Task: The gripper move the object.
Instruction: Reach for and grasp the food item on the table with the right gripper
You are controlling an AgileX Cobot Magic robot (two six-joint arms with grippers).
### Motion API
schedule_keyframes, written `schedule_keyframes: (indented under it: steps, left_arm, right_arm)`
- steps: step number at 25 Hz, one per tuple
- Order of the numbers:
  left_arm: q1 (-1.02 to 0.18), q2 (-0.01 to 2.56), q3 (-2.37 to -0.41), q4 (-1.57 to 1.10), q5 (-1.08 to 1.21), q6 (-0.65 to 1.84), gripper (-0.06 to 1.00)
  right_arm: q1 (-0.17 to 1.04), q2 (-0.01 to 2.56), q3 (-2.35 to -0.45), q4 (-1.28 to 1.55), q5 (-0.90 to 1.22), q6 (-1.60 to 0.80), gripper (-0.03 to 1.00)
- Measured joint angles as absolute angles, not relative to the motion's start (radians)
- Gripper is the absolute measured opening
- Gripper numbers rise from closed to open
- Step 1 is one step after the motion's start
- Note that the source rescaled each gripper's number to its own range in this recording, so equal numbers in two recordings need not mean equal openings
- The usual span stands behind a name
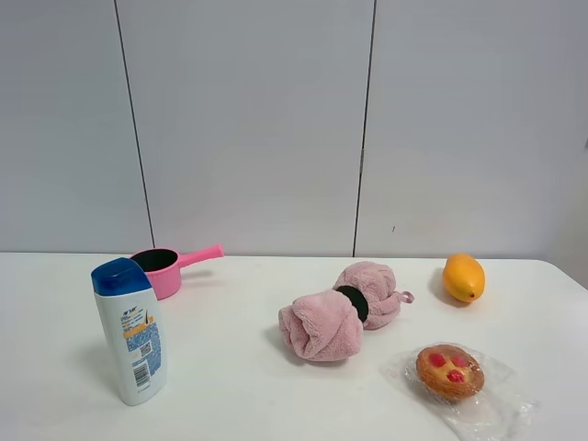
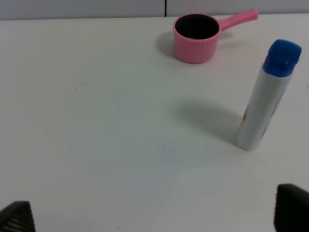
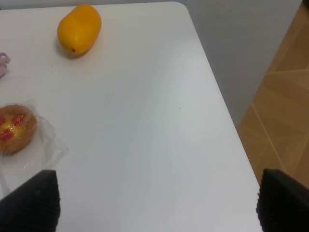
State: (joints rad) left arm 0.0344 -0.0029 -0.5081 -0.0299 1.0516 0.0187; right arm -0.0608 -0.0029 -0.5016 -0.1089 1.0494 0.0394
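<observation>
The object, a small round golden-brown tart (image 1: 449,370) with red spots, lies in loose clear plastic at the front right of the white table. It also shows in the right wrist view (image 3: 14,128). Neither gripper shows in the exterior high view. My right gripper (image 3: 157,203) is open and empty, with its black fingertips (image 3: 29,200) wide apart, above bare table to the right of the tart and apart from it. My left gripper (image 2: 154,215) is open and empty, with only its black fingertips (image 2: 292,210) showing, over bare table on the left side.
An orange-yellow mango (image 1: 462,277) (image 3: 79,29) lies behind the tart. A pink bundled towel (image 1: 340,312) sits mid-table. A white bottle with a blue cap (image 1: 130,331) (image 2: 268,96) stands front left, a pink handled cup (image 1: 161,269) (image 2: 195,31) behind it. The table's right edge (image 3: 227,121) drops to the floor.
</observation>
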Motion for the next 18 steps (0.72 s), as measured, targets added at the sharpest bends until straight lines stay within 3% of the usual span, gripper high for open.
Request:
schedule_keyframes:
  steps: [1, 18]
  left_arm:
    - [0.034, -0.003, -0.508, -0.03, 1.052, 0.019, 1.0]
    - [0.034, -0.003, -0.508, -0.03, 1.052, 0.019, 1.0]
  right_arm:
    - [-0.061, -0.003, -0.502, -0.109, 1.049, 0.039, 0.78]
    - [-0.061, -0.003, -0.502, -0.109, 1.049, 0.039, 0.78]
